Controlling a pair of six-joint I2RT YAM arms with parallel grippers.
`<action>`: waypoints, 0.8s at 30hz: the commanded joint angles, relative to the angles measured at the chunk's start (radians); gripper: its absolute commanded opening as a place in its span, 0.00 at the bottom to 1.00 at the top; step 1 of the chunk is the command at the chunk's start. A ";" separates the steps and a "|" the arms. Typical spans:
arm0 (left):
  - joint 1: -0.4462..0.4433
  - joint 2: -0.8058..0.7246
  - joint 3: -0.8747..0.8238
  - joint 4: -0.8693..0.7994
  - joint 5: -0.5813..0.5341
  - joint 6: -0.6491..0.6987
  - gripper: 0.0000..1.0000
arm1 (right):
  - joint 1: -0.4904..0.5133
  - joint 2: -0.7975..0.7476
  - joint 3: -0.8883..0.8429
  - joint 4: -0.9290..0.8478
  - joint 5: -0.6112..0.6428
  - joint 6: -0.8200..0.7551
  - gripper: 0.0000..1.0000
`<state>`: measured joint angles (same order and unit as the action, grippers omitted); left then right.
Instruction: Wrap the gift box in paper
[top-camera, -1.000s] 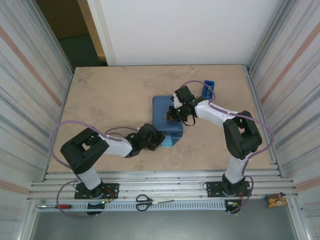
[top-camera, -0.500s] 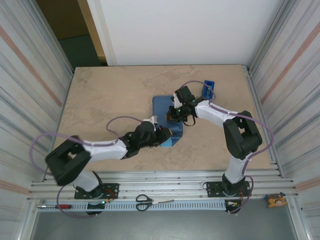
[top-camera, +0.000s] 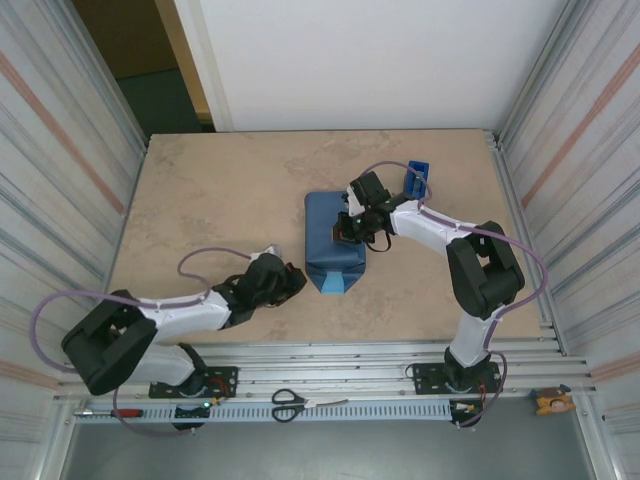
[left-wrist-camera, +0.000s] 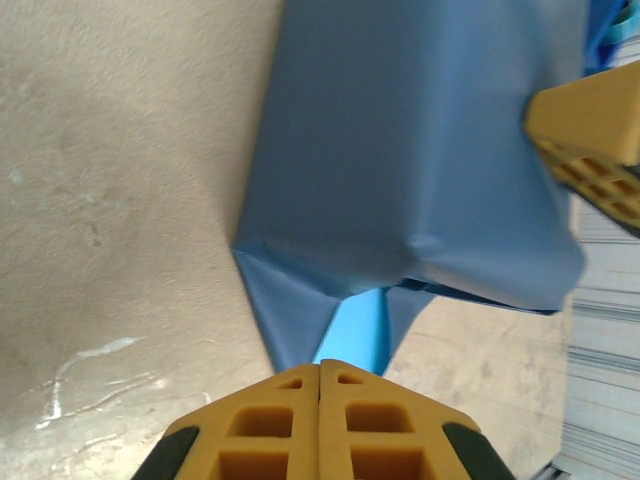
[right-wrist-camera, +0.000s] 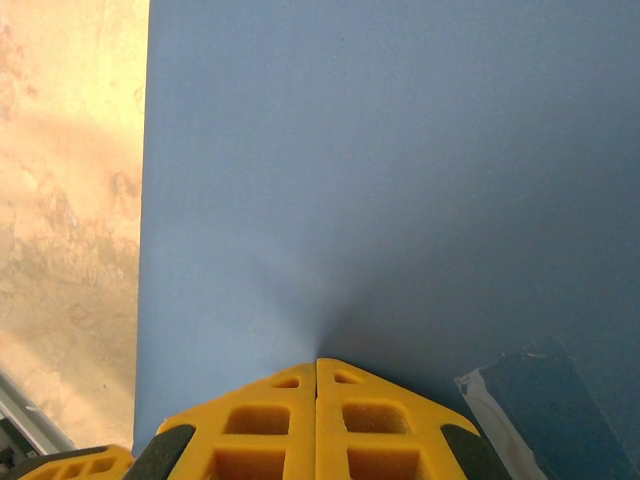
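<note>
Paper (top-camera: 333, 240) lies near the middle of the table (top-camera: 220, 200), folded dark side out around a flat block. The gift box inside it is covered on every side the cameras see. The parcel's near end tapers to a pointed flap (top-camera: 333, 283), where a strip of the lighter blue face shows (left-wrist-camera: 355, 325). In the left wrist view the paper (left-wrist-camera: 420, 150) is creased where the flap meets the block, and the flap's tip is cut off behind the yellow fingers.

The right gripper (top-camera: 345, 232) rests on the top of the parcel towards its right edge, jaws closed tight with nothing between them. Its wrist view shows the tips (right-wrist-camera: 318, 365) pressed into the paper (right-wrist-camera: 380, 180), which dimples slightly around them. A piece of clear tape (right-wrist-camera: 530, 410) sticks to the paper just right of the tips, partly out of frame. One of its fingers (left-wrist-camera: 590, 140) also shows in the left wrist view, cut off at the edge.

The left gripper (top-camera: 290, 283) sits low over bare table left of the flap, apart from it. Its jaws (left-wrist-camera: 320, 375) are closed flush together and hold nothing.

A small blue tape dispenser (top-camera: 416, 181) stands behind the right arm; what it holds is too small to make out. Scissors (top-camera: 289, 403) lie on the front rail.
</note>
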<state>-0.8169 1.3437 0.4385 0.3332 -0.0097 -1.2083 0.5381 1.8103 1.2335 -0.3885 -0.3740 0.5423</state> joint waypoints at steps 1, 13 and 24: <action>0.011 0.065 0.043 0.076 0.024 -0.009 0.00 | 0.007 0.063 -0.055 -0.123 0.061 0.014 0.00; 0.024 0.270 0.135 0.150 -0.004 -0.054 0.00 | 0.009 0.065 -0.054 -0.124 0.057 0.015 0.00; 0.001 0.355 0.140 0.208 -0.044 -0.140 0.00 | 0.009 0.063 -0.055 -0.122 0.054 0.015 0.00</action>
<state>-0.8131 1.6733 0.5518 0.5110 0.0109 -1.3025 0.5381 1.8103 1.2335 -0.3885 -0.3744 0.5426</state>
